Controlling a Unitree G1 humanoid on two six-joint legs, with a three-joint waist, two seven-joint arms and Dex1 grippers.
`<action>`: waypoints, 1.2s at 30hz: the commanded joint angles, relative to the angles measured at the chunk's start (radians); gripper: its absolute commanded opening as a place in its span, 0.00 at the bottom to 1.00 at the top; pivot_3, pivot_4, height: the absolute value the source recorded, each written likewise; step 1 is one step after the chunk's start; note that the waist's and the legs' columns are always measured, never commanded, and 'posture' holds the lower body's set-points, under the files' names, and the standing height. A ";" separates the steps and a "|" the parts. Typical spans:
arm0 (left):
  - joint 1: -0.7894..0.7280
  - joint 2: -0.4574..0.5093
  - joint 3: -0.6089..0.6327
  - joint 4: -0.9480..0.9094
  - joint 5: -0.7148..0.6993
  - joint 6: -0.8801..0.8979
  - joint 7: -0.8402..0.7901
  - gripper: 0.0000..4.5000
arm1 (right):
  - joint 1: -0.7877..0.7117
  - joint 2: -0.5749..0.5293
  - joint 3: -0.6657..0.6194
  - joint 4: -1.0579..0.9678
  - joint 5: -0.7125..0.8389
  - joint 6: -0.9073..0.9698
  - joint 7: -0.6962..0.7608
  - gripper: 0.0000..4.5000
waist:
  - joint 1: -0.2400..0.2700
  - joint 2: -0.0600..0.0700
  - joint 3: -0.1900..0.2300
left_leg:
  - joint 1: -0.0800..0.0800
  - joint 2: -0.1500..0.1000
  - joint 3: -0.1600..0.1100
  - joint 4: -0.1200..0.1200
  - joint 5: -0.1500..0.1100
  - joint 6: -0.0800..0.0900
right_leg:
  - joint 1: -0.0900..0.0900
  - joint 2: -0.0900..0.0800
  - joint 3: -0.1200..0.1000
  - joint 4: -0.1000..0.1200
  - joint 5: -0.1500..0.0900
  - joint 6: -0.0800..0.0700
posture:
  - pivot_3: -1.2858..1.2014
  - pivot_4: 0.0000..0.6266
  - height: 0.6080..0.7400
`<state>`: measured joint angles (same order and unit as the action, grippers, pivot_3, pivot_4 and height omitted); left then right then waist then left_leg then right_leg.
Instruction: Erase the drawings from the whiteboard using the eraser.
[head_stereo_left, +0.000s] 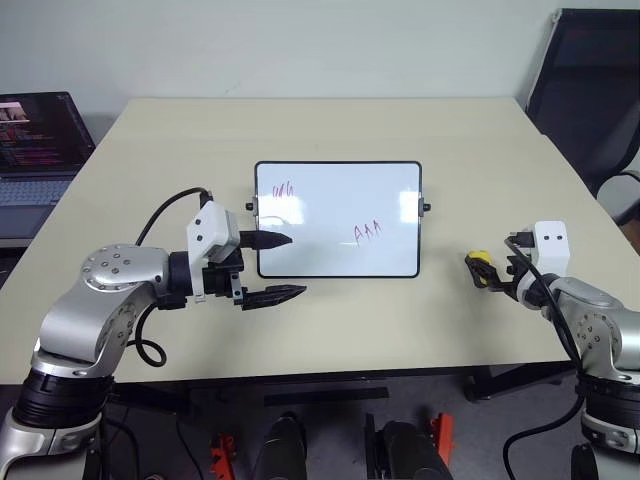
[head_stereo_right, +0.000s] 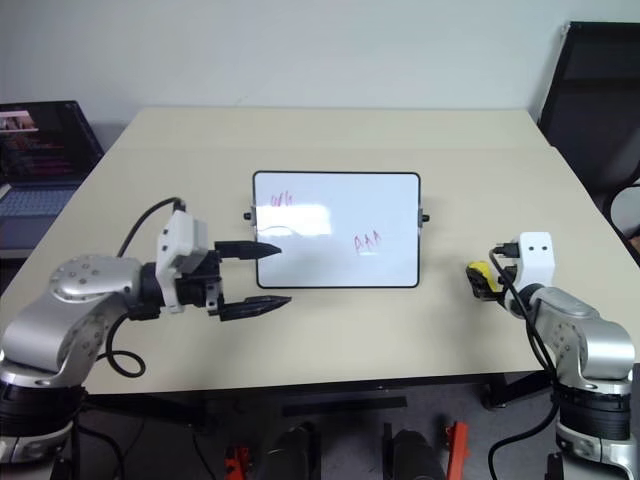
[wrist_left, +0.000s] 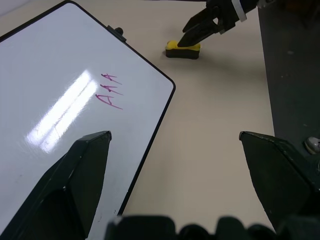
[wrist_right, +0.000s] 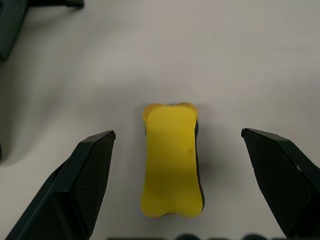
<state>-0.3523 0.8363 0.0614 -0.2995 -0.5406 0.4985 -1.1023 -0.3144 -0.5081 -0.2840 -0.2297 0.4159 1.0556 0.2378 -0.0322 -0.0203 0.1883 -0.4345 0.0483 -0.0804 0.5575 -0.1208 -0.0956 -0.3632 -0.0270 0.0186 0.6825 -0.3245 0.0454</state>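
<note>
Straddling the yellow eraser near the table's right edge, my right gripper stands wide apart to grab it; my left gripper, also spread, waits over the whiteboard's left side to steady it.

One table carrying one whiteboard and one eraser. Two drawings on the board: one scribble near its upper left corner, one zigzag lower and right of centre. Two small black knobs, one at each short side. Two tools: left tool, right tool. One laptop beyond the table's left edge. One dark chair at the right.
</note>
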 joint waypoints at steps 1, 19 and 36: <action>-0.015 0.012 0.010 -0.003 0.002 -0.006 -0.005 1.00 | 0.008 0.012 0.018 -0.035 -0.009 -0.015 -0.003 0.99 | 0.000 0.000 0.000 | 0.000 0.000 0.000 0.000 0.000 0.000 | 0.000 0.000 0.000 0.000 0.000 0.000 | 0.52 0.24 1.00; 0.008 0.021 0.033 -0.007 0.012 -0.001 0.013 1.00 | -0.005 0.021 0.030 0.066 -0.077 -0.099 0.002 0.32 | 0.000 0.000 0.000 | 0.000 0.000 0.000 0.000 0.000 0.000 | 0.000 0.000 0.000 0.000 0.000 0.000 | 0.52 0.24 1.00; 0.192 0.040 0.099 -0.097 0.027 0.057 0.141 1.00 | -0.016 -0.154 0.240 -0.368 0.042 0.064 0.213 0.28 | 0.000 0.001 0.000 | 0.000 0.001 0.000 0.001 0.000 0.000 | -0.001 0.001 0.001 0.001 0.001 -0.001 | 0.52 0.24 1.00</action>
<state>-0.1565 0.8650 0.1264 -0.3599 -0.5032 0.5573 -0.9695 -0.2974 -0.6446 -0.0720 -0.5230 0.4439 1.1133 0.4329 -0.0318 -0.0196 0.1888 -0.4343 0.0495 -0.0800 0.5585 -0.1207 -0.0956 -0.3642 -0.0262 0.0198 0.6830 -0.3231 0.0444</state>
